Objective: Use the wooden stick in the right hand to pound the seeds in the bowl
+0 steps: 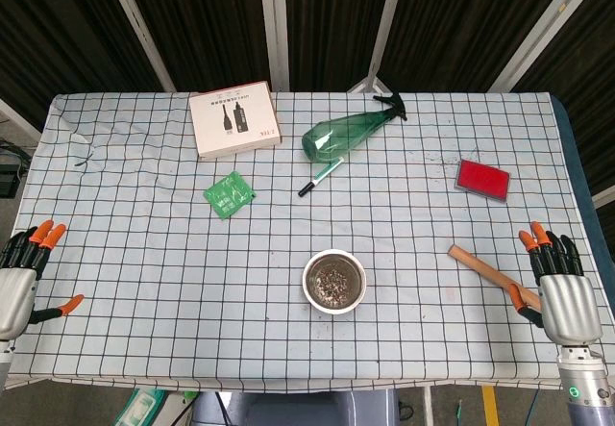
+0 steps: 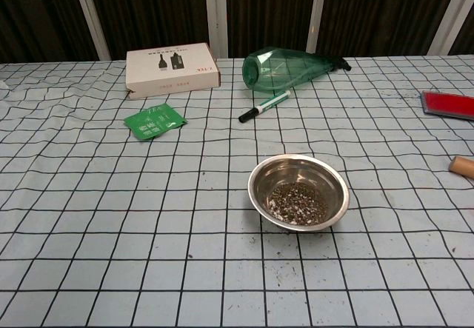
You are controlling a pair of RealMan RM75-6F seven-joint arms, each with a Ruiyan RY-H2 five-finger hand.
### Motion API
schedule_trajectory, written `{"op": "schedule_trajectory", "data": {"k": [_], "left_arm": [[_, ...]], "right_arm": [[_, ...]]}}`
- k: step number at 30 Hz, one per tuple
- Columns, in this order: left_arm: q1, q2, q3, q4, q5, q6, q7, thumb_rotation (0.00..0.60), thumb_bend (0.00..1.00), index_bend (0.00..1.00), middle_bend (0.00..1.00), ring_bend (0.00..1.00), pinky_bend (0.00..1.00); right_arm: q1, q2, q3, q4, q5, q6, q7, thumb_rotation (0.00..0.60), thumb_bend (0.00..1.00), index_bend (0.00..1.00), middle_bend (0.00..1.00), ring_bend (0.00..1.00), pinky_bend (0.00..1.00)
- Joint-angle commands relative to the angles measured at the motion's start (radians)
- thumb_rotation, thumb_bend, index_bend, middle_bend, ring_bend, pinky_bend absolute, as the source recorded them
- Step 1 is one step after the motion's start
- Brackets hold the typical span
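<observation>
Fingers of right hand [image 1: 562, 287] spread beside wooden stick [image 1: 492, 275], holding nothing.

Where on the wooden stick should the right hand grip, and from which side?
Probably the near end of the wooden stick, beside the right hand. It lies flat and slanted on the cloth, far end pointing toward the bowl, so come from above and wrap across its narrow width, leaving the far end free for pounding.

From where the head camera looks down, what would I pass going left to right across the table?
Left hand → white box → green packet → steel bowl of seeds → red pad → right hand, at the wooden stick. The marker pen and green spray bottle overlap others, so I skip them.
</observation>
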Motion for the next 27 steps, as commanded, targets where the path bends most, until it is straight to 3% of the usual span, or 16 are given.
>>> {"op": "schedule_trajectory", "data": {"k": [1, 4, 10, 16, 27], "left_arm": [[0.002, 0.000, 0.001, -0.001, -0.002, 0.000, -0.004, 0.600, 0.09, 0.00, 0.00, 0.00, 0.00], [0.002, 0.000, -0.002, -0.001, -0.001, 0.004, -0.010, 0.600, 0.09, 0.00, 0.00, 0.00, 0.00], [0.001, -0.003, -0.003, 0.005, 0.005, 0.007, -0.019, 0.600, 0.09, 0.00, 0.00, 0.00, 0.00], [0.000, 0.001, -0.002, 0.012, 0.006, 0.003, -0.040, 0.600, 0.09, 0.00, 0.00, 0.00, 0.00], [-0.010, 0.020, 0.001, -0.008, -0.005, -0.028, -0.067, 0.600, 0.09, 0.00, 0.00, 0.00, 0.00]], "right_arm": [[0.003, 0.001, 0.005, -0.010, 0.006, -0.007, 0.008, 0.600, 0.42, 0.00, 0.00, 0.00, 0.00], [0.014, -0.003, 0.015, -0.017, 0.010, -0.019, 0.007, 0.600, 0.42, 0.00, 0.02, 0.01, 0.00], [0.066, -0.037, 0.049, -0.025, 0.041, -0.080, -0.093, 0.600, 0.40, 0.12, 0.21, 0.15, 0.00], [0.147, -0.105, 0.088, -0.043, 0.192, -0.239, -0.284, 0.600, 0.40, 0.21, 0.28, 0.17, 0.00], [0.250, -0.258, 0.150, 0.039, 0.439, -0.352, -0.497, 0.600, 0.39, 0.19, 0.29, 0.17, 0.00]]}}
